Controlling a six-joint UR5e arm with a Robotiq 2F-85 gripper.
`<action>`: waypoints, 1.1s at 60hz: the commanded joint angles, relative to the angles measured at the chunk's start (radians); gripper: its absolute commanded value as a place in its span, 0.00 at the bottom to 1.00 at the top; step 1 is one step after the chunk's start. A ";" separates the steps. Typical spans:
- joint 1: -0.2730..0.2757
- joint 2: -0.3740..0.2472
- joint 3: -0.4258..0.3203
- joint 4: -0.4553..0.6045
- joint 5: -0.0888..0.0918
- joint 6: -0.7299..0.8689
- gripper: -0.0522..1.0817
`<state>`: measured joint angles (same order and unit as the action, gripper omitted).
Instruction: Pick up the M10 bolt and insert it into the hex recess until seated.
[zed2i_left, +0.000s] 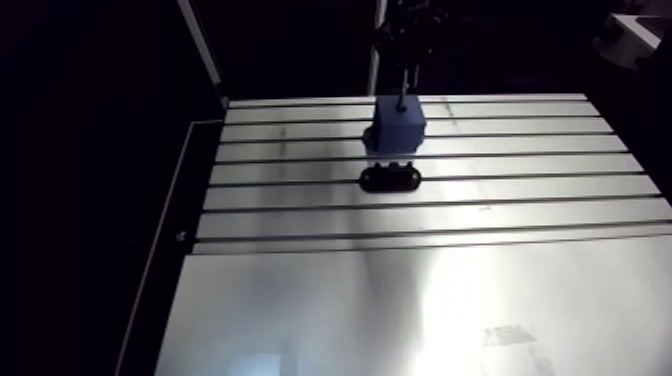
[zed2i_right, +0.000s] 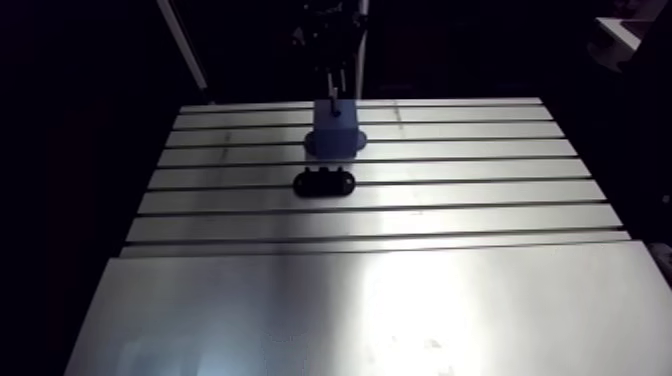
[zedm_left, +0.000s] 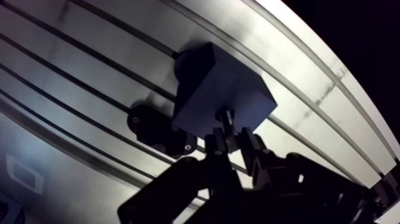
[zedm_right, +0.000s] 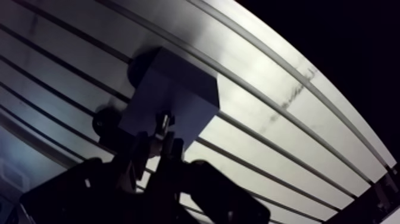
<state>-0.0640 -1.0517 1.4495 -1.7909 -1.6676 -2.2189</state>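
A blue block (zed2i_left: 400, 124) stands on the slotted aluminium table (zed2i_left: 520, 190) toward its far side. Just in front of it lies a flat black holder (zed2i_left: 390, 178) with small holes. My gripper (zedm_left: 231, 138) hangs right above the block's top face, and its two fingers are shut on a thin dark bolt (zedm_left: 226, 117) that points down onto the block. In the arm view the bolt (zed2i_left: 399, 100) shows as a short pin touching the block's top. The recess itself is hidden under the bolt.
The table's T-slots run side to side under the block. A smooth plate (zed2i_left: 420, 310) covers the near part of the table. The table's left edge (zed2i_left: 205, 170) drops off into darkness.
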 joint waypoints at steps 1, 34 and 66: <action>-0.004 0.000 0.005 0.000 -0.001 0.000 1.00; -0.002 0.000 0.008 0.000 0.002 0.001 1.00; -0.002 0.000 0.012 -0.006 0.001 0.001 1.00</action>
<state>-0.0658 -1.0516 1.4594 -1.7956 -1.6666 -2.2175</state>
